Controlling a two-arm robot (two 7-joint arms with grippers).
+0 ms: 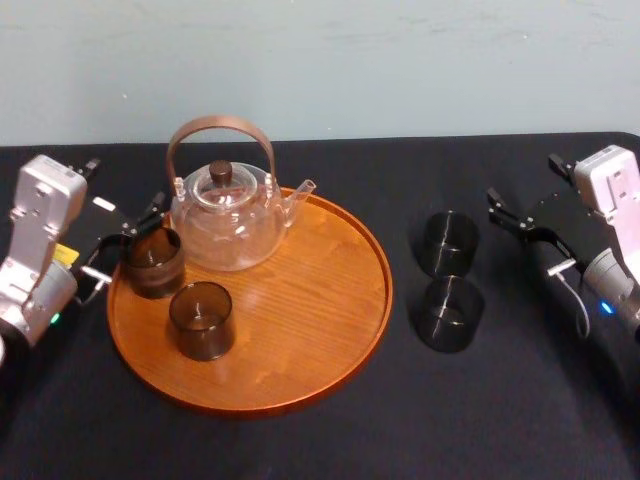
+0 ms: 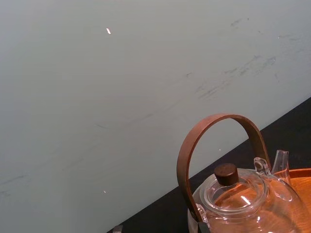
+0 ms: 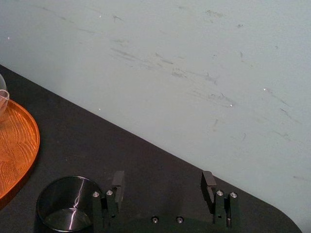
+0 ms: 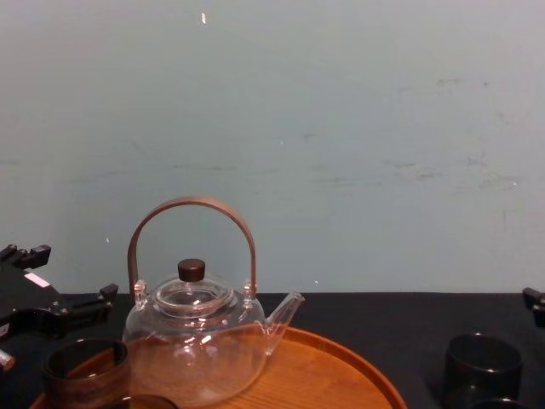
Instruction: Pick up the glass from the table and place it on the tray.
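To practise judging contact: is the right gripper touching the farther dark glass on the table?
Apart. The head view shows bare table between the right gripper and the farther glass.

The chest view's bottom edge cuts off the tray (image 4: 341,371), a glass (image 4: 85,375) on it and a bench glass (image 4: 484,366). The left wrist view crops the teapot (image 2: 243,204).

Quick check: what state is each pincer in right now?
Left pincer: open, next to the dark glass on the tray.
Right pincer: open, empty, beside a table glass.
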